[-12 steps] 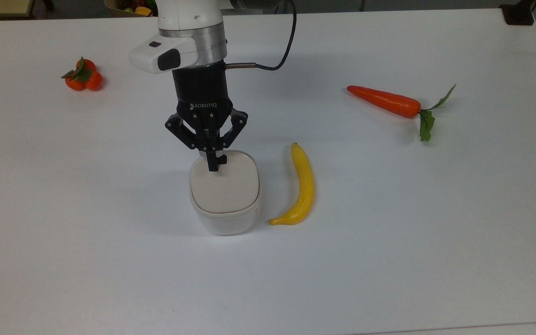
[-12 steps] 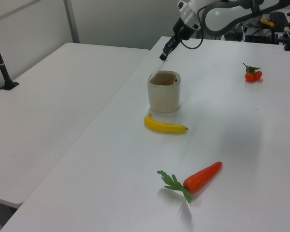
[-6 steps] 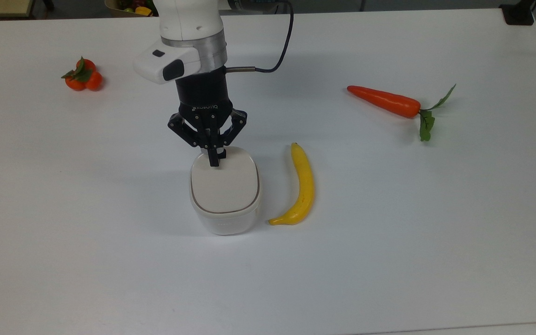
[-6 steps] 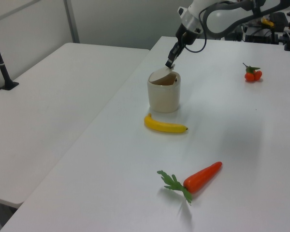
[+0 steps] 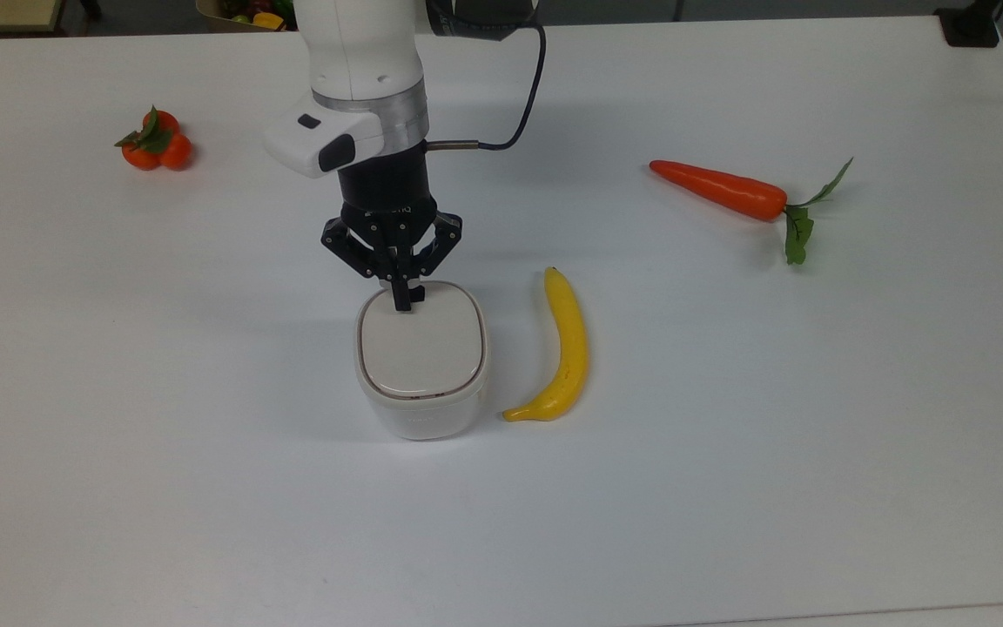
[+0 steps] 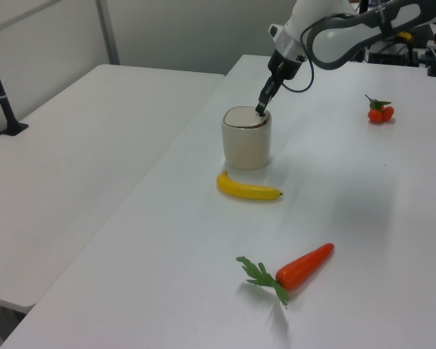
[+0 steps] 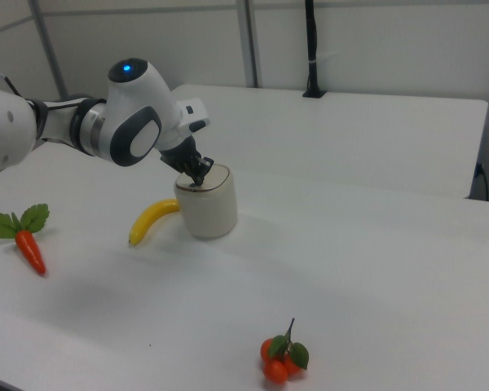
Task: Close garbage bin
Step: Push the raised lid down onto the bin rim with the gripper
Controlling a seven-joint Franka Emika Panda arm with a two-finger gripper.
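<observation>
Centre of the top view: the garbage bin (image 5: 420, 359) stands on the white surface (image 5: 728, 418), its beige lid (image 5: 419, 347) lying flat within the rim, so the closing looks done or very nearly so; whether a latch has caught cannot be told. The pincer (image 5: 403, 303), its fingers drawn together with nothing between them, presses its tip on the lid's upper edge. What appears left is a firm seating and a lift away. The bin is smooth white plastic, a rounded square with matte lid. Just right of it lies a glossy curved banana (image 5: 564, 347); a tapered carrot (image 5: 719, 190) sits upper right, tangerines (image 5: 153, 144) upper left.
</observation>
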